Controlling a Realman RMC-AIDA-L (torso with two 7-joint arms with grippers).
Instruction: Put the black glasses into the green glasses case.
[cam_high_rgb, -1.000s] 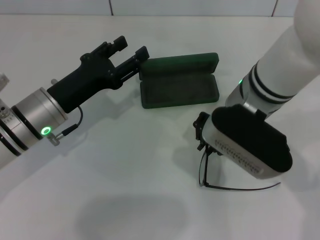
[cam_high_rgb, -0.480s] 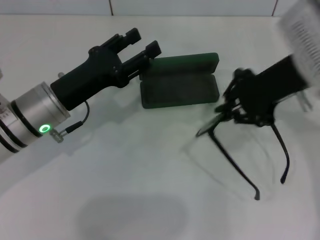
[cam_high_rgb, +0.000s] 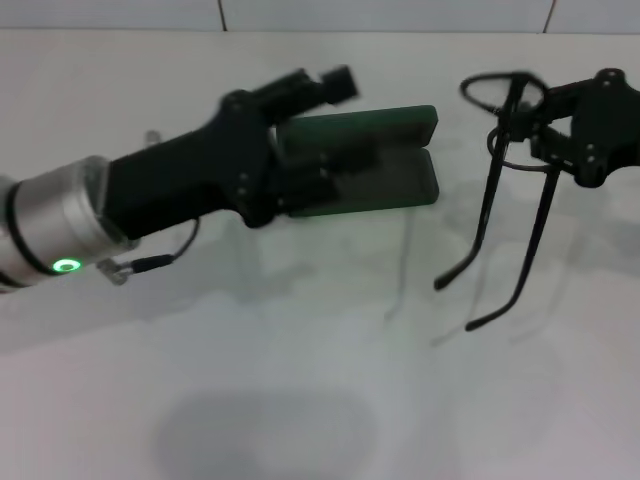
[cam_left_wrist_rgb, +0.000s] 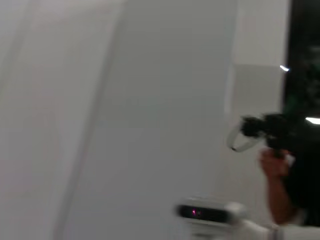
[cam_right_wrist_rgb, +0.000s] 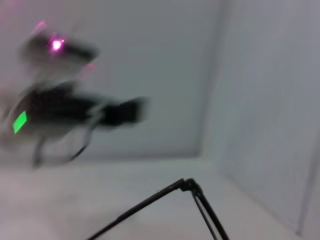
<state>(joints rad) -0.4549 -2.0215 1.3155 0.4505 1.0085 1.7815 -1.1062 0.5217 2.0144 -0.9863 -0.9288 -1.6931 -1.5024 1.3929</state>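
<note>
One pair, black glasses (cam_high_rgb: 510, 180), pinched at the frame by right gripper (cam_high_rgb: 580, 140) jaws, upper right, airborne, temples hanging down; green glasses case (cam_high_rgb: 385, 165) open leftward, nearer left gripper (cam_high_rgb: 320, 90), jaws spread.

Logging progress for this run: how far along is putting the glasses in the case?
Done: the green glasses case lies open, and the black glasses are off the table. In hand: the right end effector holds them in the air by the front, temples hanging down, to the right of the case. The left end effector is over the case. Left: lowering the glasses into the case.
</note>
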